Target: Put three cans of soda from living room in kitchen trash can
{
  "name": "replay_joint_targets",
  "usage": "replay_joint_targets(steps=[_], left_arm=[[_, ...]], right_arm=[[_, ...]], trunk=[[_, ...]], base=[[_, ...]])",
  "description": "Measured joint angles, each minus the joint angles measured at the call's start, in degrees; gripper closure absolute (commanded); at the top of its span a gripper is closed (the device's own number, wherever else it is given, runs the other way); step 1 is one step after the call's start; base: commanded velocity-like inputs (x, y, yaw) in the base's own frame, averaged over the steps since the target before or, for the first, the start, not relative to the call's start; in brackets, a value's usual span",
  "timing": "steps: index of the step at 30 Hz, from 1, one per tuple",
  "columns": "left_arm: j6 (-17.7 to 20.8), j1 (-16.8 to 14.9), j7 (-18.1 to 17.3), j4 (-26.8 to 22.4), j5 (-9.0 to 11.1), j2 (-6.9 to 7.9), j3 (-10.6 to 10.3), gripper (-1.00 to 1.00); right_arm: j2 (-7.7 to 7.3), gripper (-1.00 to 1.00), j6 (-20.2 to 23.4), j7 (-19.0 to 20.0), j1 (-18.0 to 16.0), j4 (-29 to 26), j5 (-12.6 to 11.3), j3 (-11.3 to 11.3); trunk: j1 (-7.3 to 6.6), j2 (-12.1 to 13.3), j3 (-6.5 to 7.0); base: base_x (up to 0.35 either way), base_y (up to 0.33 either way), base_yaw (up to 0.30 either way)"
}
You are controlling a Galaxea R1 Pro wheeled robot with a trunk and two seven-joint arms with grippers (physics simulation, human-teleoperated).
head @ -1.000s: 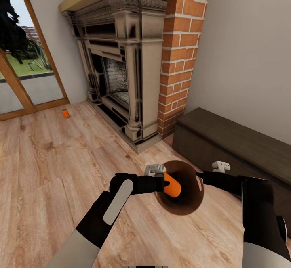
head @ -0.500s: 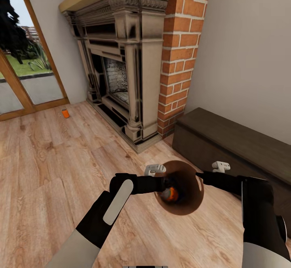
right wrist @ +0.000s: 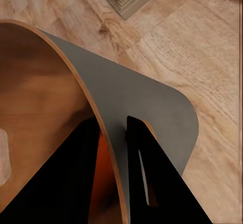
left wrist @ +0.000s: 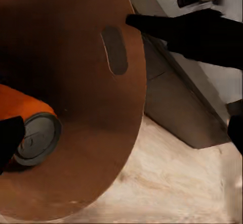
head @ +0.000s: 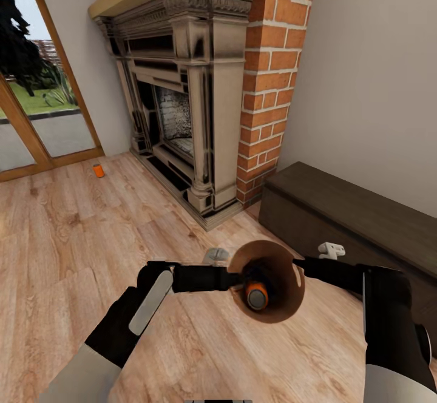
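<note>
1 orange can [head: 257,294] lies in bin [head: 294,306], bin rim clamped by right gripper [right wrist: 117,148]; left gripper [head: 235,281] unclear.

The tash can [head: 290,314] is grey outside, brown wood-toned inside; the soda can [head: 257,292] in it is orange with a silver top. A 2nd orange can [head: 98,171] lies on the pale wood-grain floor [head: 73,239]. Red brick [head: 273,81] flanks the beige-and-black fireplace [head: 182,87]; the bench [head: 346,221] is dark brown
</note>
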Motion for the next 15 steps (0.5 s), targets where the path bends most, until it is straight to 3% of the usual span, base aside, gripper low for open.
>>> replay_joint_targets(steps=[2, 3, 5, 8, 15], left_arm=[[-3.1, 0.1, -17.0, 0.7, 0.0, 9.62, 5.6, -1.0], [-4.4, 0.1, -20.7, 1.4, 0.0, 12.2, 7.0, -1.0], [-6.0, 0.2, -24.5, 3.0, 0.2, 15.75, 8.4, -1.0], [-7.2, 0.3, -26.8, 5.8, 0.1, 18.03, 9.1, -1.0], [-7.8, 0.3, -27.2, 7.0, -0.1, 19.15, 9.3, -1.0]], right_arm=[[-0.02, 1.0, -0.5, -0.1, 0.0, 0.0, 0.7, 0.0], [-0.03, 1.0, -0.5, -0.1, 0.0, 0.0, 0.7, 0.0], [-0.04, 1.0, -0.2, -0.1, 0.0, 0.0, 0.2, 0.0], [0.01, 1.0, -0.1, 0.0, 0.0, 0.0, 0.1, -0.1], [0.04, 1.0, -0.2, -0.1, 0.0, 0.0, 0.4, -0.1]], trunk=[[0.0, 0.0, 0.0], [0.0, 0.0, 0.0], [0.0, 0.0, 0.0], [0.0, 0.0, 0.0], [0.0, 0.0, 0.0]], base=[[0.0, 0.0, 0.0], [0.0, 0.0, 0.0], [0.0, 0.0, 0.0], [0.0, 0.0, 0.0], [0.0, 0.0, 0.0]])
